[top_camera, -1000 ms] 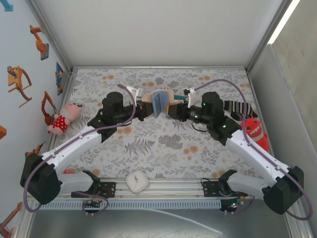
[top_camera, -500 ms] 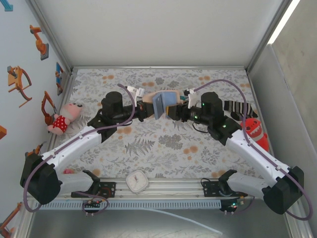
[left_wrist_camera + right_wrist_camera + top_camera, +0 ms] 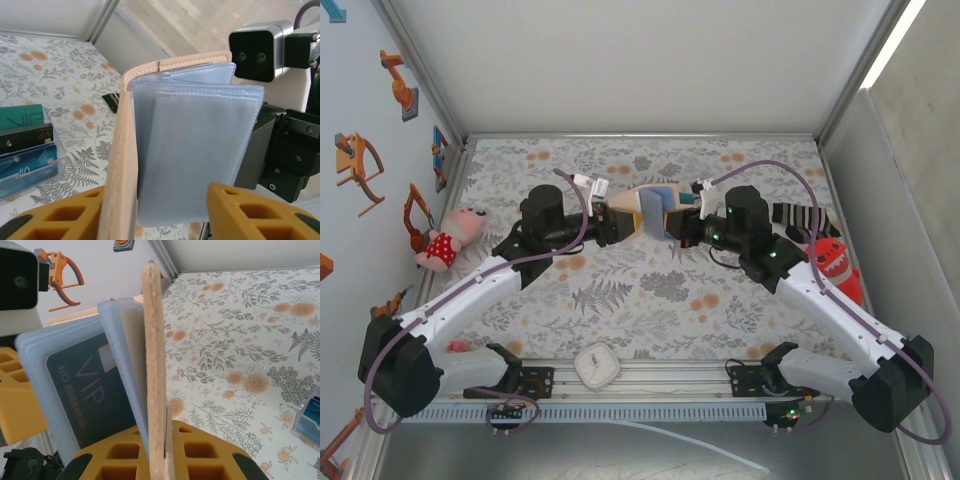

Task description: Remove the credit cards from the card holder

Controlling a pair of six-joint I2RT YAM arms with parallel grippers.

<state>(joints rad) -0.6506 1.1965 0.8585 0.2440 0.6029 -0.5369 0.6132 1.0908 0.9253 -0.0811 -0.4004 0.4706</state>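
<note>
The card holder (image 3: 646, 205) hangs in the air between the two arms, over the far middle of the worktop (image 3: 650, 300). It is opened like a book, and the hold on it looks thin. The right fingers (image 3: 220, 450) are closed on the bare edge of one tan cover, while the left fingers (image 3: 60, 205) stand apart, the other cover just beside one of them and nothing pinched. On that one pinch the holder could, I judge, swing or slip down, and a tug on a card would likely drag the limp sleeves along rather than free it. A dark card (image 3: 92, 390) lettered VIP sits deep in a sleeve, with little edge to catch. The covers are stiff, stitched, matte tan; the sleeves are pale blue-grey, glossy plastic with seamed rims. The worktop wears a floral cloth, and a row of teal, black and blue cards (image 3: 27, 139) stands upright on it.
</note>
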